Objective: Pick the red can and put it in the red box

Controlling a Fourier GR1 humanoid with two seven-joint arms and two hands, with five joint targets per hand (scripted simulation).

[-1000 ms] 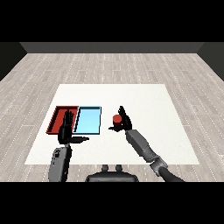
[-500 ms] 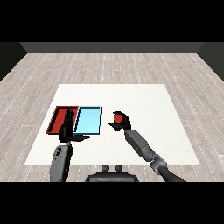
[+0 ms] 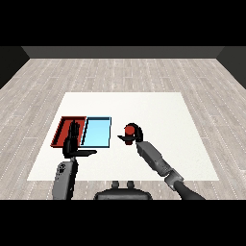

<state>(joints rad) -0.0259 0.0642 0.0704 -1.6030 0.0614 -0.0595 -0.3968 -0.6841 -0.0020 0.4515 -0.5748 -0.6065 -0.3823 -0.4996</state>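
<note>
The red can (image 3: pixel 129 130) stands on the white table just right of the light blue tray (image 3: pixel 96 132). My right hand (image 3: pixel 134 135) is curled round it, thumb in front and fingers behind. The red tray (image 3: pixel 65 126) lies at the left, beside the blue one. My left hand (image 3: pixel 73 142) is raised with straight fingers and the thumb spread to the right, covering the red tray's near right corner.
The white table (image 3: pixel 158 115) stretches to the right and behind the trays. Grey wood floor surrounds it.
The right hand's fingers have closed around the red can. The left hand has stayed where it was.
</note>
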